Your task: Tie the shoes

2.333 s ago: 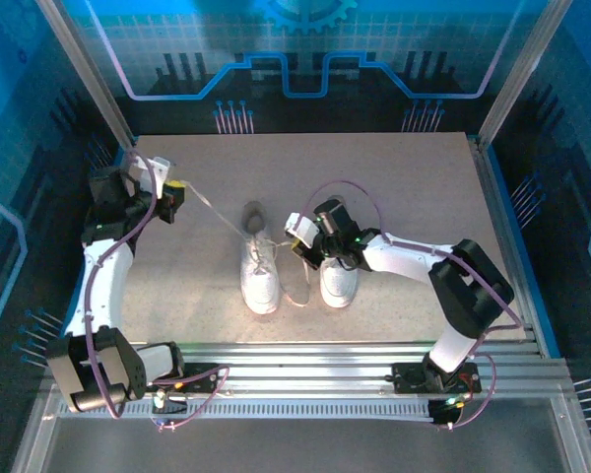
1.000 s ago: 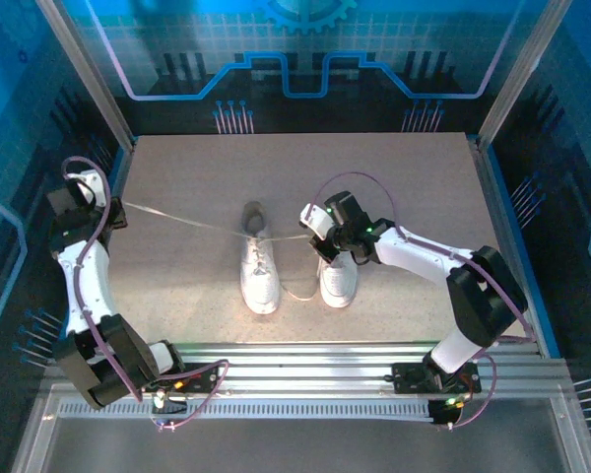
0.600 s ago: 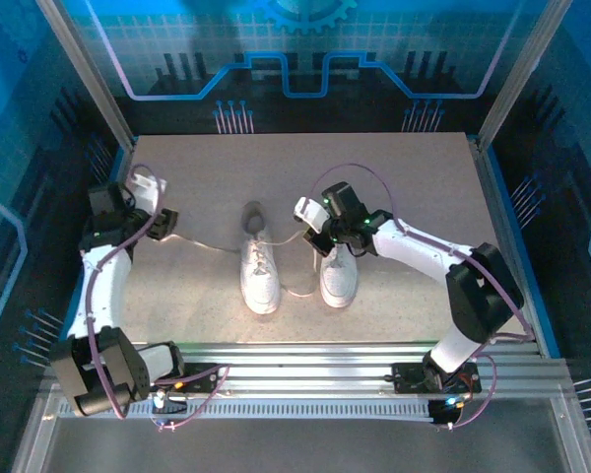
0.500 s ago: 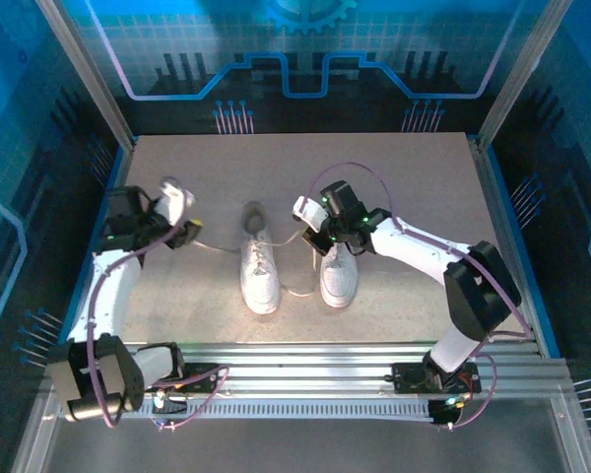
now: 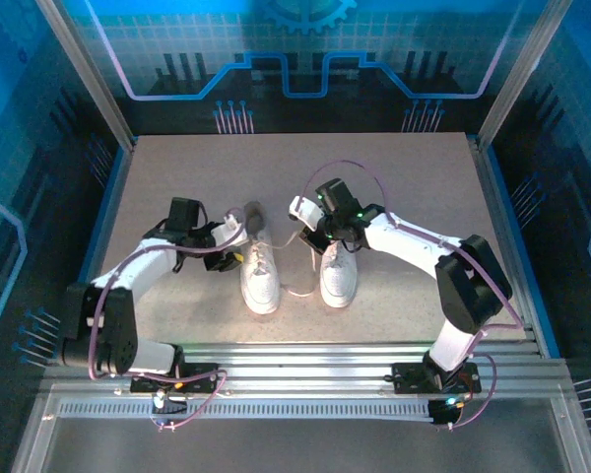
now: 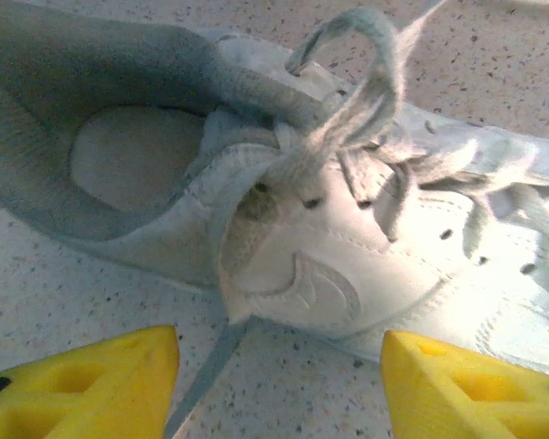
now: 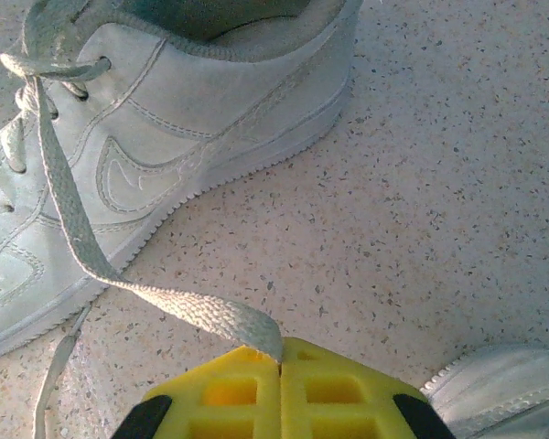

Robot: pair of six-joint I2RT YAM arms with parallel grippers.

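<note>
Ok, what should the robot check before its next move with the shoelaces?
1. Right claw shut on the flat white lace: ok.
2. That lace runs free from the top eyelet to the claw: ok.
3. Left claw open, facing the white leather lace-up sneaker: ok.
4. Other lace end lies inside the left claw's opening: ok.
5. Knot at the top eyelets tight: cannot tell.
6. Second white sneaker apart from the first: ok.

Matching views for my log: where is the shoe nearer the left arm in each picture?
Top external: the shoe lies centre frame, beside the left gripper.
Left wrist: the shoe spans the frame, close up.
Right wrist: the shoe sits upper left, its lace running to the right gripper.
Shared landmark: its dark opening.
</note>
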